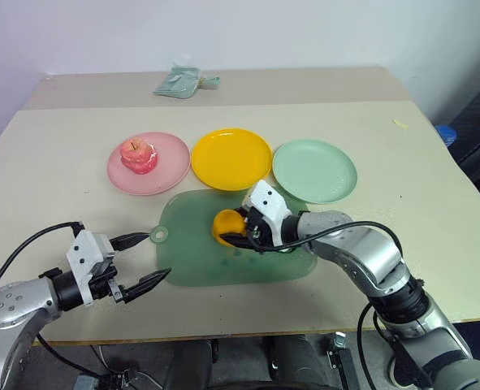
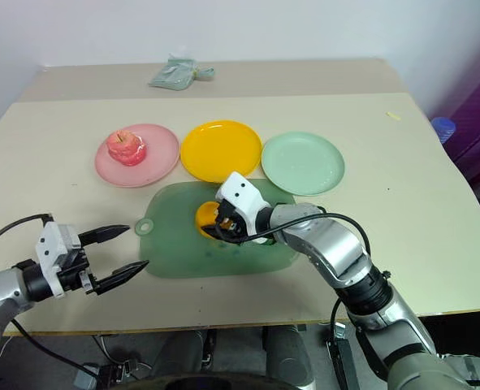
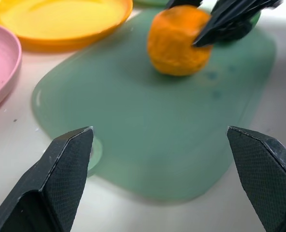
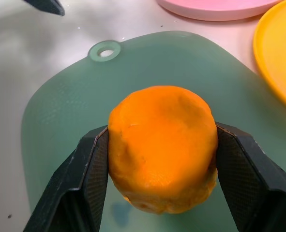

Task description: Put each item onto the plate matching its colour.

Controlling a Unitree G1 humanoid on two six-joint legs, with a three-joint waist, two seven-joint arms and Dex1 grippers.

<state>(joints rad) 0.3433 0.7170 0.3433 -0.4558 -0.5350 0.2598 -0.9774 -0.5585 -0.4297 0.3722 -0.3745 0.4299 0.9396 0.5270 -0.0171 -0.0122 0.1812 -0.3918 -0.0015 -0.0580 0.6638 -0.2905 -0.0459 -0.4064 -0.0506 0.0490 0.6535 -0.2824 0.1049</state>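
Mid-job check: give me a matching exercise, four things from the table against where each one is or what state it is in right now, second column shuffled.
Things:
1. pink-red toy apple with a stem
2. lumpy orange toy fruit
3. round yellow-orange plastic plate
4. left gripper

States:
a. nothing lying on it
b. clamped between the right gripper's two black fingers, over the translucent green board with the ring handle
c. open, holding nothing, near the table's front edge
d. sitting on the round pink plastic plate

Pairs: 1-d, 2-b, 3-a, 4-c
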